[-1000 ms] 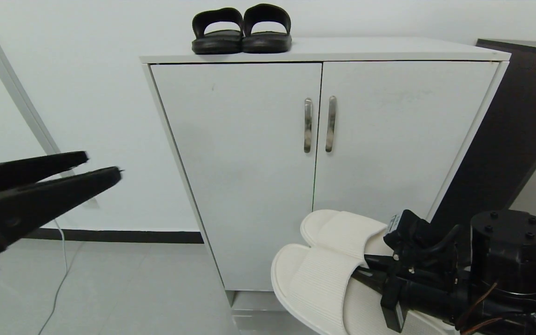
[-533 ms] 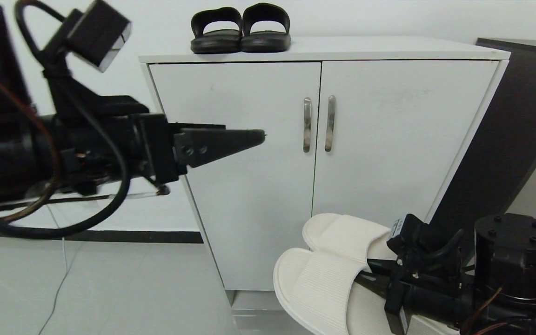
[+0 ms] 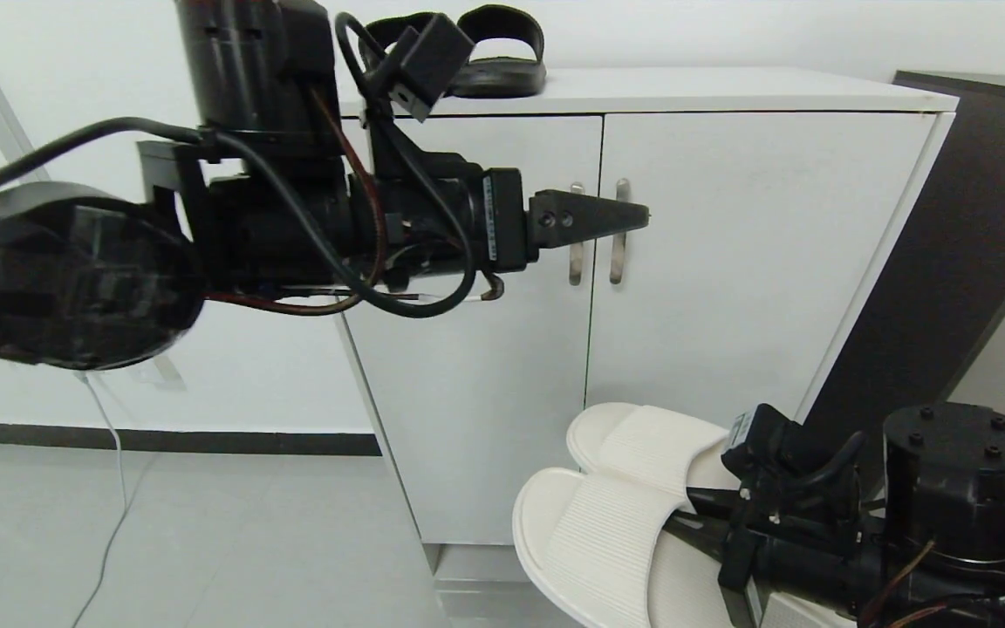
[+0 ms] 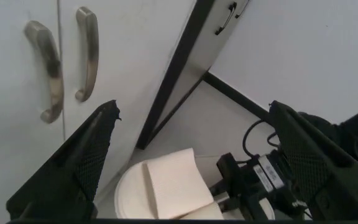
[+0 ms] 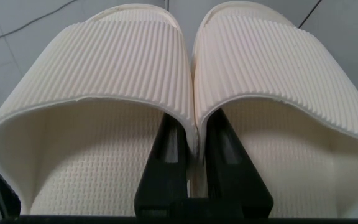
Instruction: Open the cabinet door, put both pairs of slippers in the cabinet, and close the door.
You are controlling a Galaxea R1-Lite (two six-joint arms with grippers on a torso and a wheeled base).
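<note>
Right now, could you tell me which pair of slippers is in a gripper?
The white pair, clamped in the right gripper; the black pair sits on the cabinet.

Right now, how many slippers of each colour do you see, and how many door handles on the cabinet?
black slippers: 2 (one partly hidden)
white slippers: 2
door handles: 2
Total: 6

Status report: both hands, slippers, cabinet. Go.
Left hand open, level with the door handles. Right hand shut on white slippers. Cabinet doors shut, black slippers on top.
</note>
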